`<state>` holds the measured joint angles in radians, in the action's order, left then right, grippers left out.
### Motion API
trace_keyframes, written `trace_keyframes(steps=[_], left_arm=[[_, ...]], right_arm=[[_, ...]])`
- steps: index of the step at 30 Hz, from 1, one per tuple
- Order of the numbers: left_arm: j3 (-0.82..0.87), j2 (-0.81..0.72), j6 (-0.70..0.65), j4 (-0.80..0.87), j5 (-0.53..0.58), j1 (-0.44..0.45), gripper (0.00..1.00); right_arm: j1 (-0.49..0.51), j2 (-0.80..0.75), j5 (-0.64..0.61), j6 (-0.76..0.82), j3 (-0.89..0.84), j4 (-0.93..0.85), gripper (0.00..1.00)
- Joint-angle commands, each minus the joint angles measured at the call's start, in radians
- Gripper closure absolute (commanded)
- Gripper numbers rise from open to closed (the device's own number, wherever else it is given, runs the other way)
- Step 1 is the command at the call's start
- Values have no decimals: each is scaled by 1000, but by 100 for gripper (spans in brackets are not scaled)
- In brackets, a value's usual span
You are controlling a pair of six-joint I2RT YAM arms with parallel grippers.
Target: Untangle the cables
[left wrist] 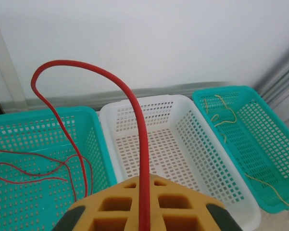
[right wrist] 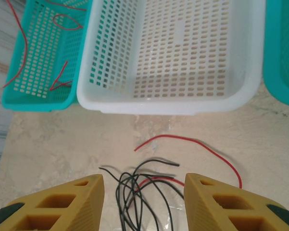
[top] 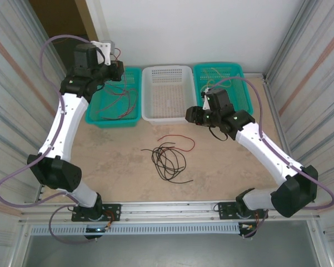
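Pinching a red cable (left wrist: pixel 137 115) between closed jaws above a teal basket (left wrist: pixel 43 113), the left gripper (left wrist: pixel 144 214) is hanging while the right gripper (right wrist: pixel 144 202) is hovering, jaws apart, with the black cables (right wrist: pixel 134 192) well below and to one side of them.

Left claw (left wrist: pixel 144 207) pinches 1 red cable (left wrist: pixel 140 144) — arching toward the leftmost teal basket (left wrist: pixel 38 114).
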<state>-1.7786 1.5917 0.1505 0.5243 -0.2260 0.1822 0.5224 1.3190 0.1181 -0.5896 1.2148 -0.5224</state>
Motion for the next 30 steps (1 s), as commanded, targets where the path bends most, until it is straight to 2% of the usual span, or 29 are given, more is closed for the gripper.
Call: trace_keyframes(steps=[1, 2, 4, 7, 11, 12, 13, 14, 17, 21, 24, 27, 30], left_arm=[[58, -2, 18, -36, 16, -28, 70], [82, -11, 34, -45, 15, -35, 56], [124, -36, 55, -59, 21, -39, 41], [177, -89, 81, -84, 15, -39, 34], [208, -148, 153, -57, 16, -39, 34], [219, -167, 176, -42, 10, -39, 34], [241, -190, 201, -33, -6, -39, 34], [267, -215, 223, -30, -27, -38, 34], [405, -320, 279, -48, -90, -18, 34], [631, -488, 304, -55, -103, 73, 39], [768, -592, 319, -33, -50, 193, 49], [879, -663, 364, -14, 26, 312, 55], [971, -713, 426, -10, 96, 386, 61]], right_arm=[[18, -23, -36, 28, 51, -29, 53], [25, -19, -37, 31, 60, -38, 53], [47, -13, -51, 39, 70, -59, 53], [88, -15, -79, 48, 67, -84, 52], [154, -13, -114, 45, 34, -108, 51], [174, -8, -118, 38, 23, -112, 47], [199, -3, -125, 31, 10, -117, 33], [221, 4, -135, 26, -1, -120, 30], [288, 30, -178, -2, -42, -126, 30], [309, 108, -167, -67, -99, -108, 36], [311, 186, -143, -100, -107, -102, 43], [329, 273, -103, -112, -92, -81, 48], [344, 339, -122, -135, -75, -71, 52]])
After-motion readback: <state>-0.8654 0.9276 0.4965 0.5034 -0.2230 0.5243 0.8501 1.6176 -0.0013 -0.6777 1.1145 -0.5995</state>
